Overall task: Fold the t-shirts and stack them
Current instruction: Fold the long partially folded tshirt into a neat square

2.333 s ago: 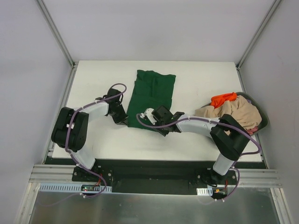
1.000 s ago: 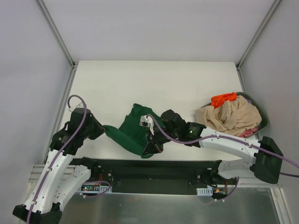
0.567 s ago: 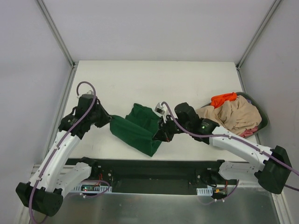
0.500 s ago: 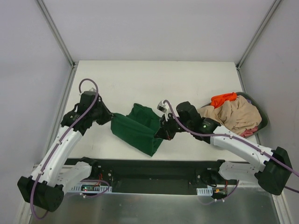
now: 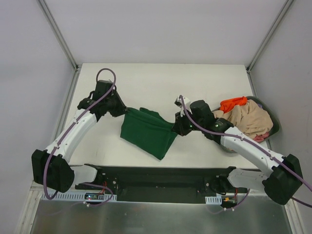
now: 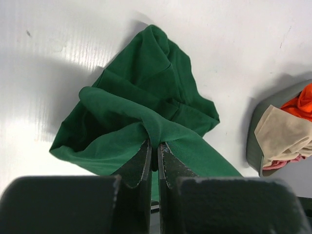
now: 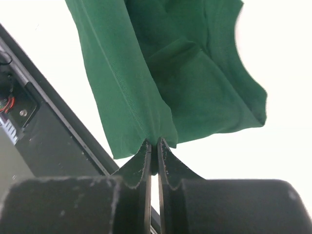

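Between the two grippers, at the near middle of the table (image 5: 209, 83), the dark green t-shirt (image 5: 148, 131) hangs bunched. Its long axis runs left to right, and its lowest corner points toward the near edge. The left gripper (image 6: 153, 144) is clamped on one gathered fold and the right gripper (image 7: 152, 144) on another; the pinched cloth is hidden between the fingers. The sleeves are hard to pick out. Well to the right, the beige t-shirt (image 5: 248, 119) and orange t-shirt (image 5: 232, 103) cover most of the dark basket (image 5: 274, 126). Only a sliver of the pink t-shirt (image 5: 263, 137) shows.
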`<action>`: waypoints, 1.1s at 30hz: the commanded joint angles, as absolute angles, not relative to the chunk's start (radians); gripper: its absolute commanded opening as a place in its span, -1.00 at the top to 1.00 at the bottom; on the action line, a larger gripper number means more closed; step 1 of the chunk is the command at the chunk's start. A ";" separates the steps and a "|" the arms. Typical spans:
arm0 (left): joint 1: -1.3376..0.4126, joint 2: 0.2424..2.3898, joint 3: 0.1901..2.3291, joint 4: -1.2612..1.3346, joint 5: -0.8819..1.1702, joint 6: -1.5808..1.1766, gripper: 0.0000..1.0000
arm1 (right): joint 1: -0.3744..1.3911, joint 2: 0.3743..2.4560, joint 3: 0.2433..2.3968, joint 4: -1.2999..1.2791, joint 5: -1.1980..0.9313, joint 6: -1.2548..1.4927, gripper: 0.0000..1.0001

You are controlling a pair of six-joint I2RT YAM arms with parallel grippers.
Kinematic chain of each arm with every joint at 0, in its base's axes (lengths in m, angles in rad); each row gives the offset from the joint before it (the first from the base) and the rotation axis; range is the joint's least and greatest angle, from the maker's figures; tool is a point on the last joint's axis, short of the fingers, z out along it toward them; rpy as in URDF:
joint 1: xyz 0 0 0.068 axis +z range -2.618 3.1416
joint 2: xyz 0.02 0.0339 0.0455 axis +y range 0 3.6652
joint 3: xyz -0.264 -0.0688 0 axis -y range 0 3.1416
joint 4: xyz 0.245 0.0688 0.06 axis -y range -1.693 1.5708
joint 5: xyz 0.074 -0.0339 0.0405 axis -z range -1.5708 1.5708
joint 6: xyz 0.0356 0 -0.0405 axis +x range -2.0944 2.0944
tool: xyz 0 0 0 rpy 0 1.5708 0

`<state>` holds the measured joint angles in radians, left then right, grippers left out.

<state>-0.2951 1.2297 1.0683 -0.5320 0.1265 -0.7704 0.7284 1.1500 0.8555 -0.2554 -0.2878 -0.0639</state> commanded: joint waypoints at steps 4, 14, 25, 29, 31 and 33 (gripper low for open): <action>-0.287 1.385 1.192 -0.439 0.077 -0.721 1.00 | 0.675 1.187 0.910 -0.327 -0.181 -0.092 0.94; -0.287 1.620 1.331 -0.428 0.118 -0.689 1.00 | 0.609 1.285 0.930 -0.322 -0.172 -0.101 0.95; -0.287 1.819 1.425 -0.428 0.133 -0.698 1.00 | 0.555 1.405 0.934 -0.278 -0.169 -0.077 0.92; -0.288 1.884 1.469 -0.431 0.178 -0.686 1.00 | 0.545 1.437 0.940 -0.267 -0.155 -0.068 0.84; -0.288 1.905 1.480 -0.430 0.183 -0.687 0.85 | 0.538 1.450 0.948 -0.267 -0.131 -0.064 0.59; -0.288 1.905 1.485 -0.430 0.196 -0.681 0.16 | 0.537 1.453 0.962 -0.284 -0.091 -0.057 0.23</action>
<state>-0.3019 1.8980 1.4342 -0.4522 0.2260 -0.7074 0.5529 1.4467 0.9127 -0.2295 -0.1787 -0.0692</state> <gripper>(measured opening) 0.152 0.235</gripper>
